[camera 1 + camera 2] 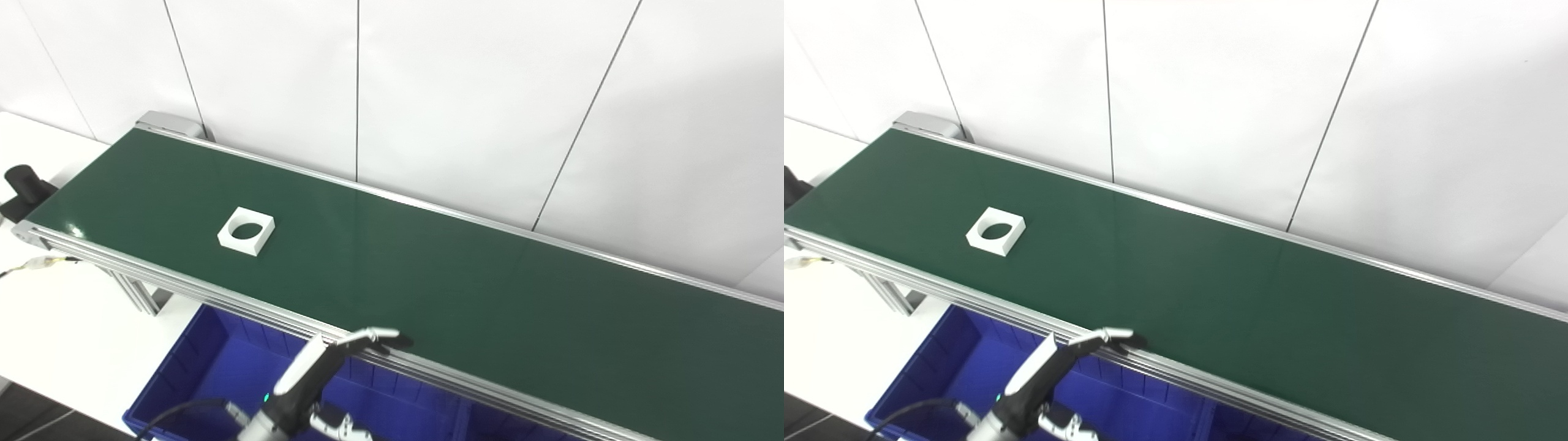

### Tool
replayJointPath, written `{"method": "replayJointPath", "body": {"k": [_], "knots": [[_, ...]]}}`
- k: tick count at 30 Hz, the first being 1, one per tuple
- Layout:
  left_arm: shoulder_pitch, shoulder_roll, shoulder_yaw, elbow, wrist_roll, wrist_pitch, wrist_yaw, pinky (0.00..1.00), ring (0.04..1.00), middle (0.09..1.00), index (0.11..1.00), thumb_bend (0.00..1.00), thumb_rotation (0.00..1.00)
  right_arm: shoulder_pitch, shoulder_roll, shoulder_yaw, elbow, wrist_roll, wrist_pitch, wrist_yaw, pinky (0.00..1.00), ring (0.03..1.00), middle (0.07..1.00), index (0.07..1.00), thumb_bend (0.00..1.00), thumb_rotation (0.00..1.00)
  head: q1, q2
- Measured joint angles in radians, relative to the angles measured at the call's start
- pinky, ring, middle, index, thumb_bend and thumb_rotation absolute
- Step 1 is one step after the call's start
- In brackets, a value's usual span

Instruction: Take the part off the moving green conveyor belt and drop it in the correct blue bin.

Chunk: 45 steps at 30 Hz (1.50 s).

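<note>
A white square part with a round hole (246, 231) lies flat on the green conveyor belt (441, 288), toward its left end. My left hand (309, 376) rises from the bottom edge over the blue bin (220, 361), which sits below the belt's near rail. The hand is open and holds nothing. One fingertip (383, 334) reaches the near rail, well to the right of the part and nearer to me. The other fingers curl low at the frame's bottom edge. My right hand is out of sight in both views.
The belt's aluminium near rail (184, 288) runs diagonally between hand and belt. A black cylindrical fixture (23, 184) and a thin cable (37, 263) sit on the white table (55, 331) at left. White wall panels stand right behind the belt.
</note>
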Motion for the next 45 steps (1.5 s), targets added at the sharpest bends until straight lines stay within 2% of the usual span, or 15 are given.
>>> {"method": "replayJointPath", "body": {"k": [5, 6, 9, 11, 13, 17, 22, 26, 27, 33, 42, 45], "knots": [[-0.02, -0.008, 0.096, -0.05, -0.002, 0.0, -0.127, 0.74, 0.805, 0.842, 0.79, 0.97, 0.36, -0.002, -0.005, 0.005, 0.0, 0.013, 0.0, -0.002, 0.73, 0.853, 0.903, 0.958, 0.83, 0.34, -0.02, 0.008], [-0.02, -0.011, 0.13, -0.062, -0.001, 0.0, -0.165, 0.75, 0.814, 0.851, 0.795, 0.96, 0.36, -0.002, -0.005, 0.003, -0.002, 0.013, 0.0, -0.001, 0.73, 0.857, 0.906, 0.954, 0.83, 0.34, -0.043, 0.012], [-0.022, -0.023, 0.229, -0.091, 0.0, 0.001, -0.269, 0.77, 0.82, 0.854, 0.803, 0.94, 0.36, 0.001, -0.004, -0.008, -0.01, 0.013, 0.0, 0.002, 0.77, 0.869, 0.911, 0.952, 0.82, 0.35, -0.051, 0.014], [-0.022, -0.04, 0.29, -0.111, 0.0, 0.008, -0.322, 0.78, 0.826, 0.854, 0.806, 0.93, 0.36, 0.002, -0.005, -0.013, -0.011, 0.009, 0.0, 0.002, 0.75, 0.851, 0.893, 0.949, 0.82, 0.36, -0.049, 0.017], [-0.022, -0.062, 0.343, -0.124, 0.0, 0.027, -0.376, 0.79, 0.834, 0.856, 0.813, 0.91, 0.38, 0.001, -0.005, -0.015, -0.011, -0.004, 0.0, 0.002, 0.73, 0.832, 0.878, 0.945, 0.82, 0.37, -0.051, 0.02], [-0.022, -0.097, 0.441, -0.128, 0.018, 0.065, -0.459, 0.79, 0.831, 0.854, 0.82, 0.86, 0.41, 0.001, -0.004, -0.014, -0.011, -0.022, 0.0, 0.0, 0.76, 0.844, 0.873, 0.939, 0.83, 0.37, -0.058, 0.023], [-0.038, -0.11, 0.53, -0.129, 0.026, 0.127, -0.572, 0.81, 0.851, 0.876, 0.843, 0.83, 0.42, -0.005, -0.004, -0.012, -0.008, -0.024, 0.0, -0.004, 0.77, 0.849, 0.882, 0.937, 0.82, 0.36, -0.064, 0.026], [-0.077, -0.098, 0.588, -0.136, 0.045, 0.203, -0.66, 0.81, 0.858, 0.888, 0.857, 0.82, 0.48, -0.011, -0.004, -0.004, -0.008, -0.039, 0.0, -0.029, 0.78, 0.853, 0.885, 0.937, 0.81, 0.37, -0.064, 0.031], [-0.088, -0.092, 0.598, -0.137, 0.05, 0.22, -0.682, 0.8, 0.856, 0.886, 0.853, 0.82, 0.48, -0.012, -0.004, -0.001, -0.007, -0.04, 0.0, -0.03, 0.75, 0.843, 0.883, 0.934, 0.81, 0.37, -0.071, 0.032], [-0.149, -0.061, 0.662, -0.096, 0.068, 0.269, -0.771, 0.81, 0.882, 0.895, 0.852, 0.83, 0.45, -0.021, -0.008, 0.015, 0.004, -0.027, 0.0, -0.046, 0.72, 0.832, 0.878, 0.927, 0.81, 0.36, -0.074, 0.029], [-0.226, -0.045, 0.681, 0.063, 0.158, 0.276, -0.82, 0.78, 0.864, 0.889, 0.849, 0.83, 0.38, -0.035, -0.025, 0.024, 0.007, -0.019, 0.0, -0.065, 0.71, 0.815, 0.861, 0.916, 0.8, 0.36, -0.084, 0.034], [-0.259, -0.042, 0.681, 0.138, 0.198, 0.276, -0.82, 0.78, 0.871, 0.898, 0.864, 0.86, 0.41, -0.041, -0.026, 0.028, 0.008, -0.026, 0.0, -0.073, 0.69, 0.809, 0.862, 0.916, 0.81, 0.37, -0.081, 0.035]]}}
